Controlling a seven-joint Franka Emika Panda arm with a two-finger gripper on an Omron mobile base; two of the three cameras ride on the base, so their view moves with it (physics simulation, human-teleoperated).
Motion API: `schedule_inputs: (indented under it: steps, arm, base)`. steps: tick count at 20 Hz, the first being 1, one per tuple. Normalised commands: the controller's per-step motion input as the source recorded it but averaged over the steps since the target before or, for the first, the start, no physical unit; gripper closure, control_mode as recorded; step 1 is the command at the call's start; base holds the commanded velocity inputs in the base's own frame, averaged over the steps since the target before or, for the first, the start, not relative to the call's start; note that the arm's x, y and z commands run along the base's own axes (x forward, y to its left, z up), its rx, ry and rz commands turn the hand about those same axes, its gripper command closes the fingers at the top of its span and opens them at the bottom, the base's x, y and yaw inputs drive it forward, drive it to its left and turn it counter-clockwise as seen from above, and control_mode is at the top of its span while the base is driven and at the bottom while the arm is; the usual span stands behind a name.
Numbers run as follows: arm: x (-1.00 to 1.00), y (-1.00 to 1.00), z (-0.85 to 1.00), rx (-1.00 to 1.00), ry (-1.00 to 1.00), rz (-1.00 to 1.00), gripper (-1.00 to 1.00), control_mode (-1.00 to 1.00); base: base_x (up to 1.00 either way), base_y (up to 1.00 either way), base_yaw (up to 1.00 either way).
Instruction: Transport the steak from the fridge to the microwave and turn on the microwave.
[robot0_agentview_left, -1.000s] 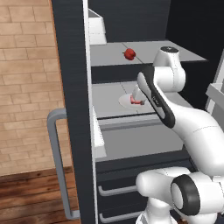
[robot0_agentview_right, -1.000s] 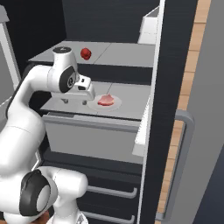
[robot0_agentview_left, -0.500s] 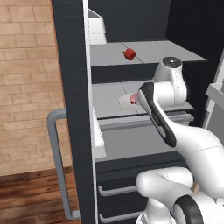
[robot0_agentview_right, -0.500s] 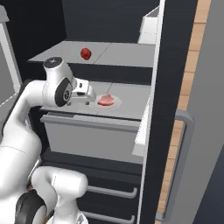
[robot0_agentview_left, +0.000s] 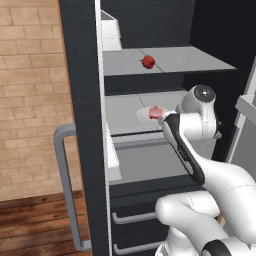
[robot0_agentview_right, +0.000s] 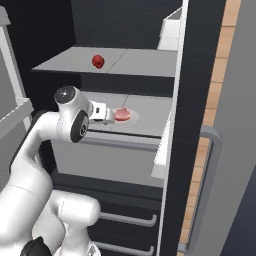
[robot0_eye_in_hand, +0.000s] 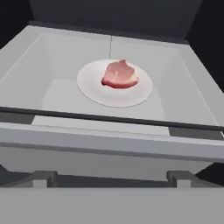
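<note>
Here the steak is showing as a small, lumpy slab of pink meat with a darker red edge along its near side, and it is lying flat on a round white plate. The plate is sitting on the light grey middle shelf of the open fridge, with the grey tub drawer just below. The slab is stretching a little wider than deep across the hand view, with a small peak pointing toward the fridge's dark back wall. The pincer is hanging wide open and gripping nothing, near the shelf's front edge and short of the plate. A red apple is resting on the shelf above.
</note>
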Motion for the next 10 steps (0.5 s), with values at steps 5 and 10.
schedule_inputs:
  steps: [5, 10]
  arm:
    - [0.35, -0.14, 0.06, 0.24, 0.09, 0.00, -1.00, -1.00]
    - [0.37, -0.08, 0.11, 0.24, 0.16, 0.00, -1.00, -1.00]
  base:
    - [0.00, 0.00, 0.00]
    - [0.00, 0.00, 0.00]
